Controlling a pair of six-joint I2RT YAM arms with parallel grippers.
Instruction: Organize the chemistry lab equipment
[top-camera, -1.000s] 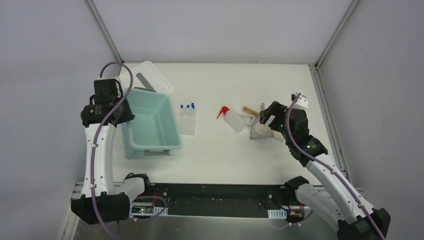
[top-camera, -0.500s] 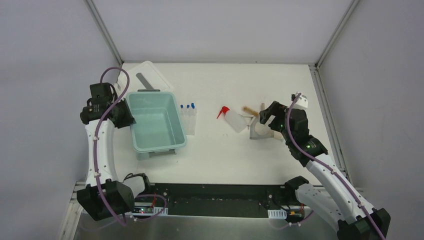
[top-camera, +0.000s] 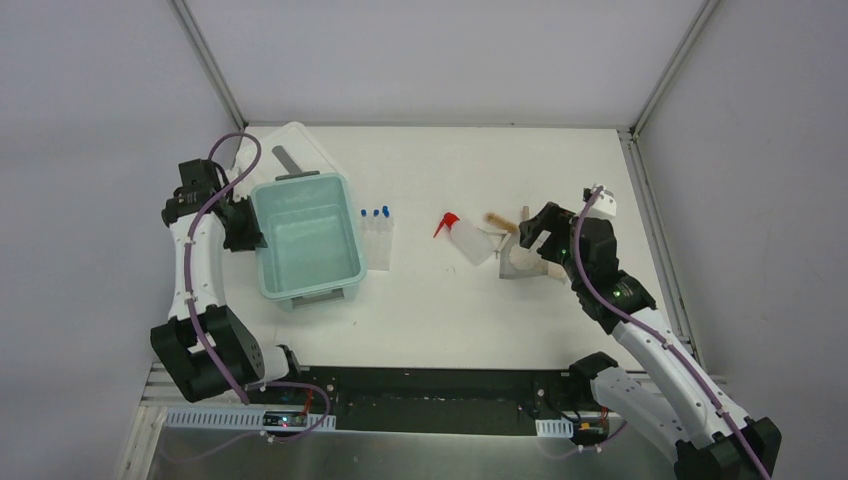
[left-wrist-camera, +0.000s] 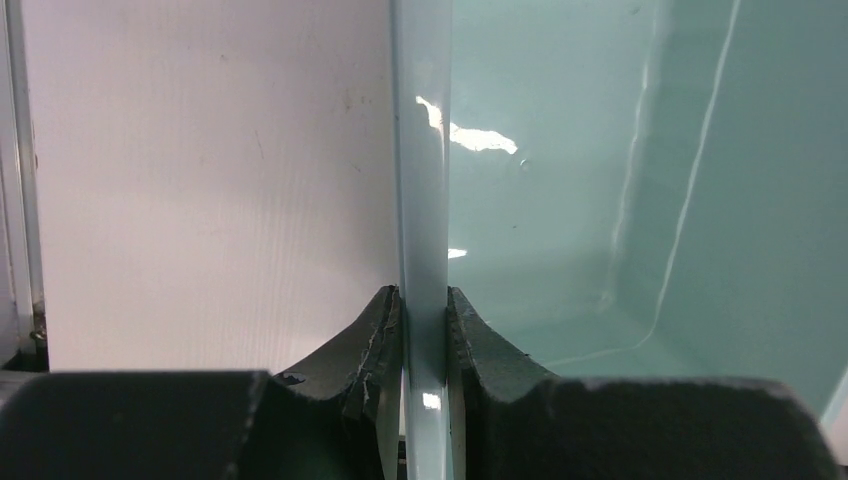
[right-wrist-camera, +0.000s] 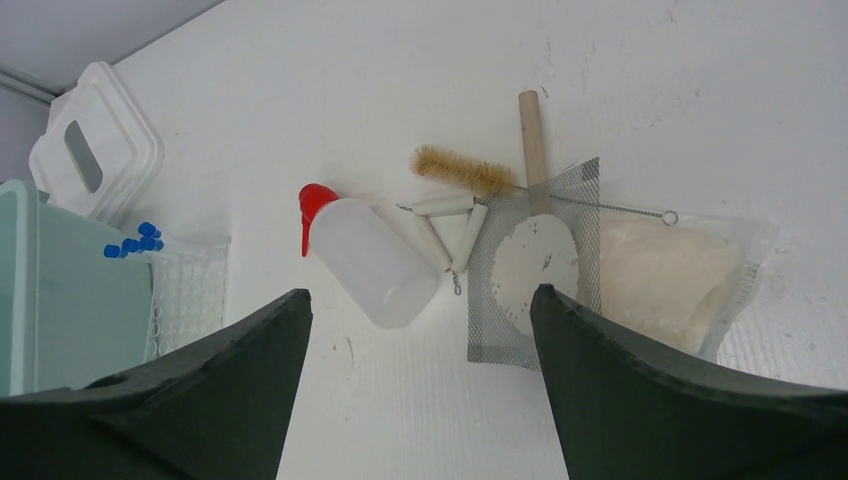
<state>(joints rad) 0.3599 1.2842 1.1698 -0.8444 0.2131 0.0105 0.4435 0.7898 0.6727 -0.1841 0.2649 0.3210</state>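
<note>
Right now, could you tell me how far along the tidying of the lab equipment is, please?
Barely begun. Nothing looks put away: the teal bin is empty, its lid lying beyond it. In hand: the left gripper is shut on the bin's left wall. Left: the tube rack stands beside the bin; the squeeze bottle, brush and wire mesh lie loose below the open right gripper.

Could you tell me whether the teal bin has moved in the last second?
Yes. The teal bin has shifted slightly towards the white lid behind it, and it has rotated relative to the tube rack.
</note>
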